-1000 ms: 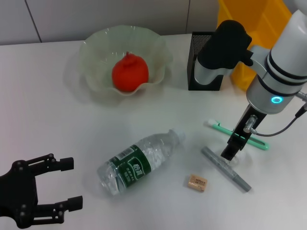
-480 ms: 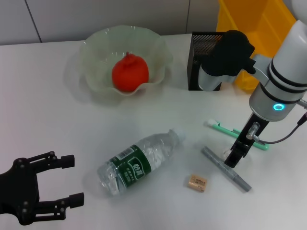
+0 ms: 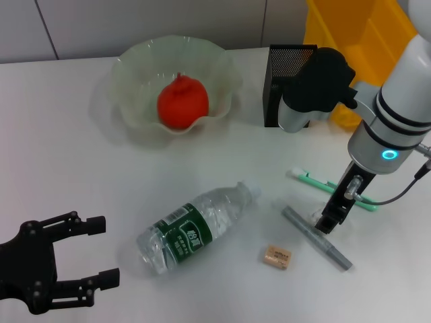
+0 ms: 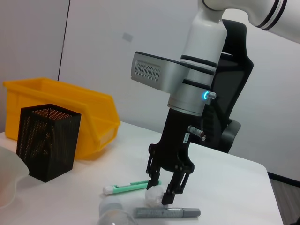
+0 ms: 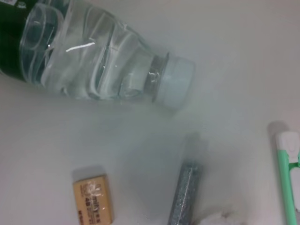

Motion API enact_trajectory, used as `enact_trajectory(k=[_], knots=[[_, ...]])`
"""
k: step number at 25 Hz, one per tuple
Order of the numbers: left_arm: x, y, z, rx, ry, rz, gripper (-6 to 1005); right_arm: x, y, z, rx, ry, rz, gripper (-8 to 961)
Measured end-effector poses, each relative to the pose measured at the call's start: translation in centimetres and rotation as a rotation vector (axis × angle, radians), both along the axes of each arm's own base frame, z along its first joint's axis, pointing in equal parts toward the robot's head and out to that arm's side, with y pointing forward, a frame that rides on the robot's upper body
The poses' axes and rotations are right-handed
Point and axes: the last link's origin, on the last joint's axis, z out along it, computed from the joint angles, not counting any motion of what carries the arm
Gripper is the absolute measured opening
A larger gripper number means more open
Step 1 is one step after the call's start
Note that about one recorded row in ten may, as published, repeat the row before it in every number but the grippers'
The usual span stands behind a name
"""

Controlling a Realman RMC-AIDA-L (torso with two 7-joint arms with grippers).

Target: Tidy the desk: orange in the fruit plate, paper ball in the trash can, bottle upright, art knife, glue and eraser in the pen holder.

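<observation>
A white worktop (image 3: 81,168) is seen from above. At its far side a pale-green scalloped fruit plate (image 3: 135,74) holds the red-orange orange (image 3: 182,102). To the right of it stands the black mesh pen holder (image 3: 277,87), with the yellow trash can (image 3: 357,40) just behind it. Near the middle, the clear water bottle (image 3: 195,227) lies on its side, its white cap pointing toward the far right. To its right the tan eraser (image 3: 277,257) lies flat, and just beyond it the grey glue (image 3: 316,237) lies at a slant. The mint-green art knife (image 3: 316,182) lies farther back, partly hidden by the right arm. The right gripper (image 4: 163,193) is lowered to the worktop between the art knife and the glue, its fingers (image 4: 170,187) spread apart around a small white crumpled paper ball (image 4: 154,197); whether they touch it cannot be told. The left gripper (image 3: 94,252) is held low at the near left corner, well apart from the bottle, its black fingers (image 3: 91,225) released and holding nothing.
</observation>
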Motion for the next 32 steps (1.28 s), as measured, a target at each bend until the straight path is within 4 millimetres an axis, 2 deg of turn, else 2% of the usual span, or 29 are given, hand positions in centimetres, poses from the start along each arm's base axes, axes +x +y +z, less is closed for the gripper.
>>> enact_trajectory(k=[2, 8, 13, 16, 17, 18, 21, 22, 23, 27, 30, 32], knots=[[0.0, 0.0, 0.0, 0.0, 0.0, 0.0, 857, 0.2, 0.0, -0.2, -0.003, 0.002, -0.006, 572], [0.0, 0.0, 0.0, 0.002, -0.003, 0.001, 856, 0.0, 0.1, 0.3, 0.004, 0.025, -0.003, 443], [0.0, 0.1, 0.0, 0.005, -0.003, 0.002, 856, -0.9, 0.2, 1.6, 0.015, 0.054, 0.004, 439], [0.0, 0.1, 0.0, 0.008, -0.004, 0.003, 857, -2.2, 0.3, 3.5, 0.044, 0.073, 0.032, 435], [0.0, 0.1, 0.1, 0.01, -0.005, 0.004, 857, -2.9, 0.6, 5.2, 0.082, 0.075, 0.051, 433], [0.0, 0.1, 0.1, 0.01, -0.005, 0.004, 857, -2.9, 0.6, 5.2, 0.082, 0.075, 0.051, 432], [0.0, 0.1, 0.2, 0.016, -0.008, 0.006, 857, -3.9, 1.2, 8.3, 0.185, 0.054, 0.09, 430], [0.0, 0.1, 0.2, 0.016, -0.008, 0.005, 857, -4.2, 1.6, 10.2, 0.266, 0.023, 0.119, 430], [0.0, 0.1, 0.2, 0.016, -0.008, 0.005, 857, -4.2, 1.6, 10.2, 0.266, 0.023, 0.119, 429], [0.0, 0.1, 0.3, 0.016, -0.012, 0.004, 857, -4.0, 2.8, 13.2, 0.421, 0.015, 0.164, 428], [0.0, 0.1, 0.3, 0.017, -0.014, 0.004, 856, -3.5, 3.3, 13.6, 0.449, 0.024, 0.17, 426], [0.0, 0.1, 0.3, 0.019, -0.015, 0.005, 856, -2.3, 4.0, 14.0, 0.497, 0.031, 0.188, 426]])
